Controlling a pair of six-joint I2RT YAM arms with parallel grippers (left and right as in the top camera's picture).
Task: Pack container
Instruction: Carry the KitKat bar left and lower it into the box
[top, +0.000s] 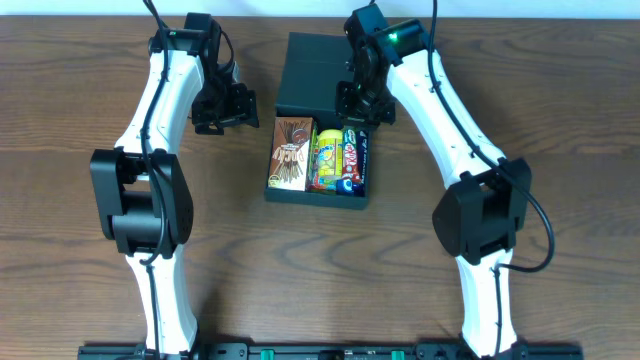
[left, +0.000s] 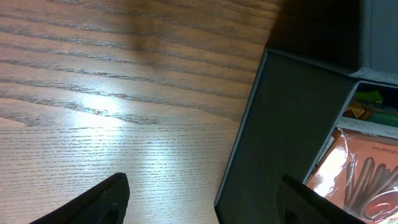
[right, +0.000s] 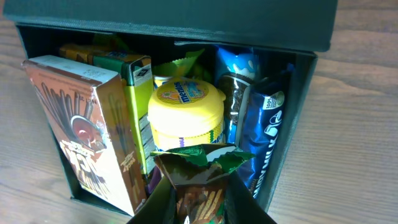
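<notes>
— Asking plainly: what could have gone wrong for you from there?

— The container (top: 315, 197) lay on the table (top: 560, 120) with an arm on either side of it, already crowded. Your right tool (right: 199, 210) was pinched on a crumpled brown-and-green packet (right: 199, 171) just above its open top. Little room showed inside; let go carelessly, I judged, the packet would have perched on the yellow tub (right: 186, 112) and kept the lid (right: 186, 18), folded back at the far side, from closing.

— And the materials?

— Matte dark cardboard walls, rigid and square. Inside, a glossy tall carton of chocolate sticks (right: 81, 137), a smooth round plastic tub, slippery blue foil packets (right: 267, 130). Thin wrapper could have slid in your grip.

— The other tool?

— Your left tool (left: 202, 200) had its fingers spread wide, holding nothing, just outside the container's left wall; a stray swing could have nudged it.
</notes>
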